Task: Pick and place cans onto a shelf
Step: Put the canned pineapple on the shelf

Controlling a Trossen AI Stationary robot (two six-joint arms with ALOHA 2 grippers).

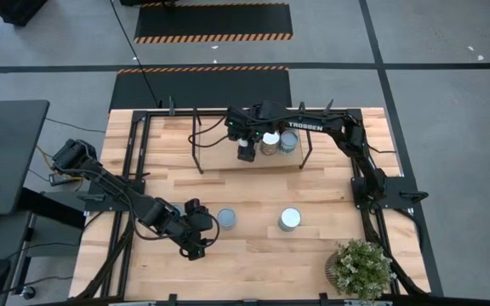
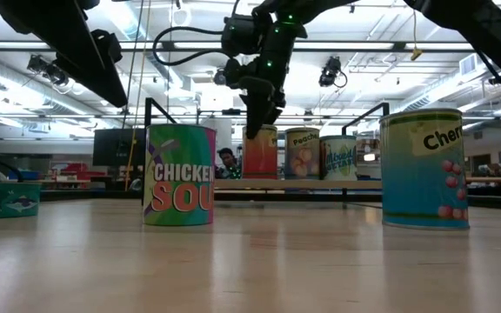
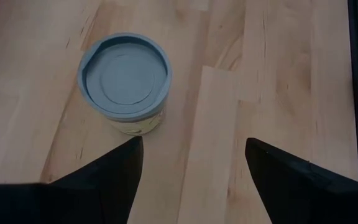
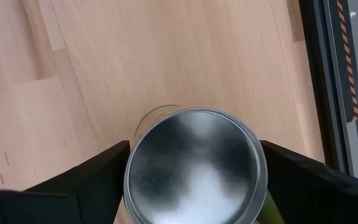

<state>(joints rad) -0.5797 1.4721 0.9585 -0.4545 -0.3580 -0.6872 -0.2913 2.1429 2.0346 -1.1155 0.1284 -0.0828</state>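
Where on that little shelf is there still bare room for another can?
The shelf is bare on its left stretch, from the left legs to the right tool. Its right end is crowded: three cans stand close together there. On the table, the strip between shelf and the three loose cans is free.

The light butcher-block wooden table (image 1: 253,183) has three cans (image 1: 226,219) plus a bushy green potted plant (image 1: 361,268). The small black-framed wooden shelf (image 1: 219,163) holds three more.

We see a silver-topped can (image 4: 196,167) filling the space between our right gripper's (image 4: 194,186) two dark fingers (image 4: 98,177), over a pale wooden board (image 4: 166,56) with a black frame rail (image 4: 328,81) alongside.
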